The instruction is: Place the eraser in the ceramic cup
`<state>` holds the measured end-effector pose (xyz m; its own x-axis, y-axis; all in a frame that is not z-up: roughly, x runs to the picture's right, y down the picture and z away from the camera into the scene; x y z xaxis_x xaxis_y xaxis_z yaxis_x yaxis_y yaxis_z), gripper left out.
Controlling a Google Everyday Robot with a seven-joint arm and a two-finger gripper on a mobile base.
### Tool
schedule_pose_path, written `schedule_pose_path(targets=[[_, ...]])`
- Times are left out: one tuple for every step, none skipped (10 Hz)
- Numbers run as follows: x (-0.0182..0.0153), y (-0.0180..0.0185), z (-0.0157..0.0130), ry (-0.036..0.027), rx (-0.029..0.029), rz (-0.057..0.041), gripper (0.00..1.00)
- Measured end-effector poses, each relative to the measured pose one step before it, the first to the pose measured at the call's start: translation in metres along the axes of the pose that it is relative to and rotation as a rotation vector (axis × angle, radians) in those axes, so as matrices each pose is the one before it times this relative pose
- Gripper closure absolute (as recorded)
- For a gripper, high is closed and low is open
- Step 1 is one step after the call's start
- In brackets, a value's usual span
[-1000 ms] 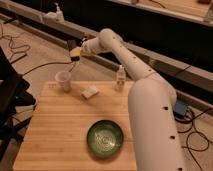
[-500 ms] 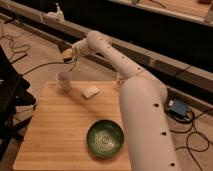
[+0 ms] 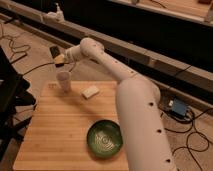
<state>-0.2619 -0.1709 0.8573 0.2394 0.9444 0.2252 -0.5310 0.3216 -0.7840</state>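
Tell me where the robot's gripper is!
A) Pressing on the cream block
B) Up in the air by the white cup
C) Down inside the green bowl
B: the gripper hangs in the air just up and left of the cup, well away from the bowl and not touching the cream block.

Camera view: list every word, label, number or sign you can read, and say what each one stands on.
None can be read.
The cup, cream block, green bowl, wooden table and white arm show no lettering.
The hand, above the cup, shows none either.
The blue box on the floor: too blurred to tell.
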Motion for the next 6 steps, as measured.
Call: schedule_pose_path(targets=[[0.00335, 0.00444, 0.00601, 0.00039, -0.01184, 0.01020, 1.00], [0.00071, 0.00743, 0.00377, -0.00553, -0.02368, 0.02806, 1.00], [-0.00244, 0.00387, -0.00051, -0.00634, -0.01105, 0.01127, 1.00], [0.00098, -0.00045, 0.00041, 0.00144, 0.00015, 0.00048, 1.00], [-0.00006, -0.00003, 0.00001, -0.00032, -0.00022, 0.00042, 1.00], [0.00079, -0.00032, 0.00036, 0.00108, 0.00001, 0.00046, 1.00]])
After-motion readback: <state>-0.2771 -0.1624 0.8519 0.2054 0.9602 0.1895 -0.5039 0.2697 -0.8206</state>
